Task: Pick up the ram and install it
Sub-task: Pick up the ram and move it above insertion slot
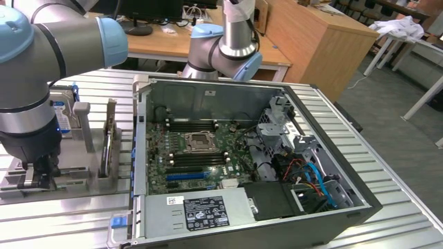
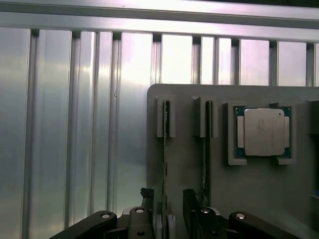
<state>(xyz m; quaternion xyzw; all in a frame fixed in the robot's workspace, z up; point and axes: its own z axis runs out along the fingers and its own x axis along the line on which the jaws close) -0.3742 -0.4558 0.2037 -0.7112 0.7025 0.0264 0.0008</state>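
The ram (image 2: 165, 159) stands on edge in a slot of the grey holder plate (image 2: 187, 164), with nothing lifted or shifted out of its end supports as far as the wrist view shows. A second stick (image 2: 205, 159) stands in the neighbouring slot just beside it, and the square processor chip (image 2: 263, 132) lies in its own pocket beyond that. The gripper (image 2: 167, 195) is down over one end of the ram with its jaws spread wide. One of its fingers (image 2: 146, 196) is on each side of the board, and a gap shows on both sides, so it straddles the ram and grips nothing. In the exterior view the gripper (image 1: 38, 179) hangs low over the holder on the slatted table (image 1: 69, 223), at about nine o'clock from the open computer case (image 1: 360, 207) and near it. Inside the case lies the motherboard (image 1: 166, 150), and long dark memory slots (image 1: 190, 126) run at twelve and six o'clock of the processor socket (image 1: 201, 141). These slots look empty, though I cannot be certain. I judge the task barely begun: the approach is made, but the grasp, the lift out of the holder, the carry to the case and the seating in a slot are all not yet done.
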